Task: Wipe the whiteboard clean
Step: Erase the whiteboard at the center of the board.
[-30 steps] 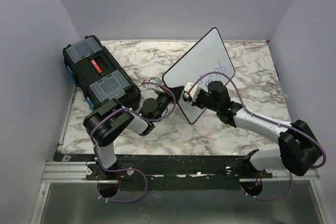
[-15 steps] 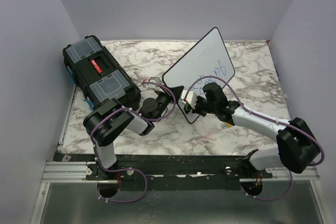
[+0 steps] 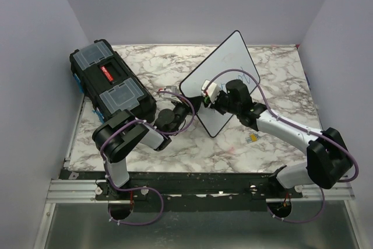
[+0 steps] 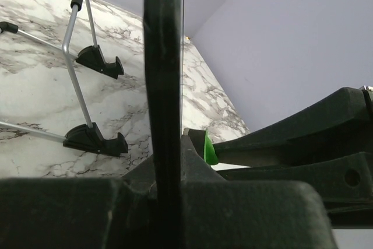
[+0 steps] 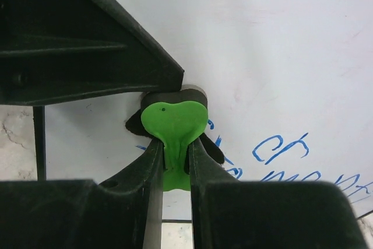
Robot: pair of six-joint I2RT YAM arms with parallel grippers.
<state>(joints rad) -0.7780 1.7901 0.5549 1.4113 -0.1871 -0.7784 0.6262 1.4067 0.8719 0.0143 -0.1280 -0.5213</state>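
On the bench (image 3: 280, 68) the whiteboard (image 3: 224, 62) stands tilted, right of the black toolbox (image 3: 111, 86). The left pincer (image 4: 166, 173) is clamped shut on its black frame at the near left edge. The right pincer (image 5: 175, 164) is closed on the green tab of a small eraser (image 5: 173, 122), pressed to the board's white face beside the blue handwriting (image 5: 280, 147).

Even, diffuse light; soft shading across the whiteboard (image 5: 280, 56); near foreground blurred in wrist views.

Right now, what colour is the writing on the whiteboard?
The writing on the whiteboard is blue; the right wrist view shows it best.
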